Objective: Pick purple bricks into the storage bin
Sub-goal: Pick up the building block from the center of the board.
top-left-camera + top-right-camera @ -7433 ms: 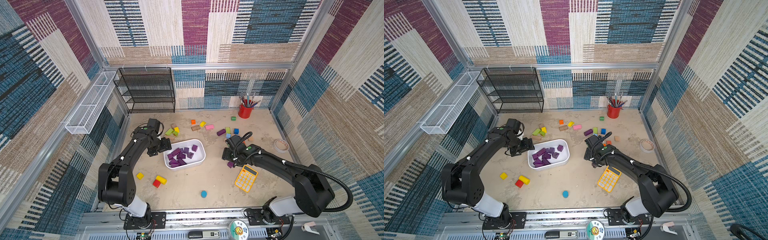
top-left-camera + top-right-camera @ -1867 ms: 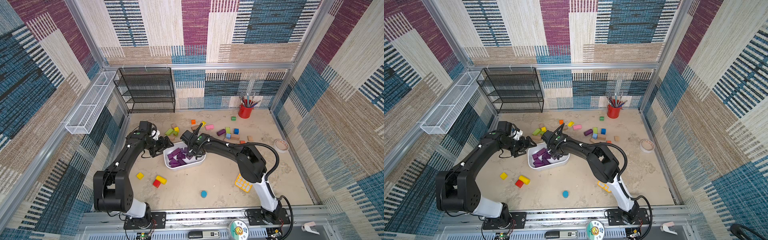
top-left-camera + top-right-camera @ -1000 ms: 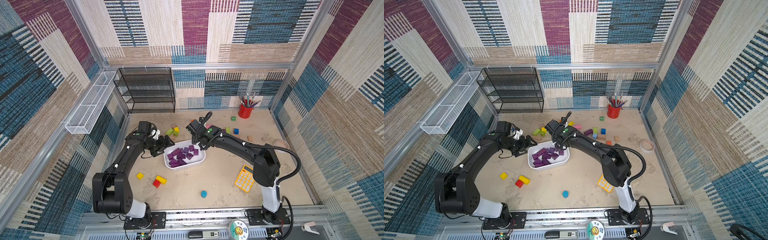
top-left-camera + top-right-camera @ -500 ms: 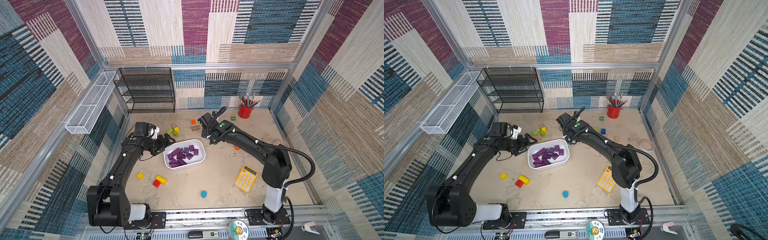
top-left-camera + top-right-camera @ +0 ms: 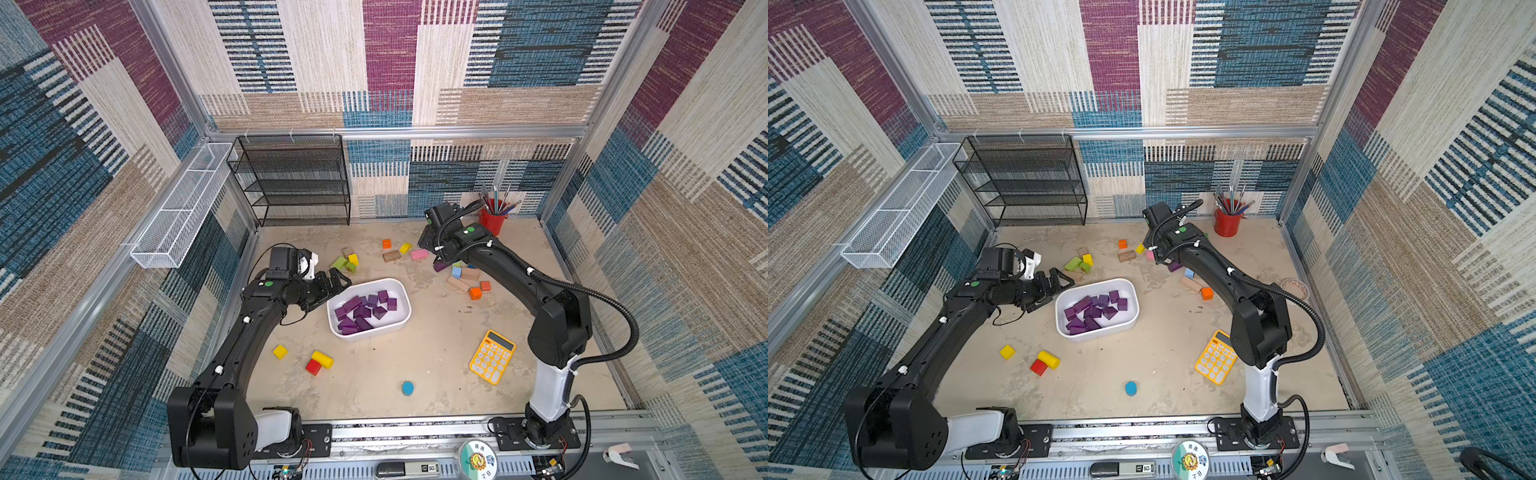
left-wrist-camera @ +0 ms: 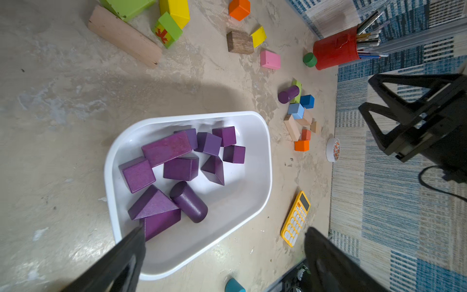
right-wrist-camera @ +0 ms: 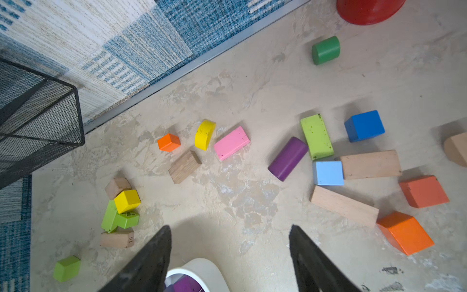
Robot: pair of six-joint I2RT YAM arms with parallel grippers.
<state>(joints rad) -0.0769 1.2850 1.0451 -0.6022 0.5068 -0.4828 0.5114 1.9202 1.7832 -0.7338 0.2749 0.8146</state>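
right arm (image 5: 500, 266) moved from storage bin (image 5: 400, 321) toward purple cylinder (image 7: 287, 158) | both jaws released | block (image 7: 116, 239) reads 26

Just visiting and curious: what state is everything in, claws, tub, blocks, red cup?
storage bin, upright, partly filled.
purple bricks, heaped loose inside the bin.
purple cylinder, lying on its side, outside the bin.
left gripper, open, empty, beside the bin.
right gripper, open, empty.
red cup, upright, holding pencils.

The right wrist view's edge cuts off the storage bin (image 7: 202, 265) (only a corner shows) and the red cup (image 7: 369, 10).
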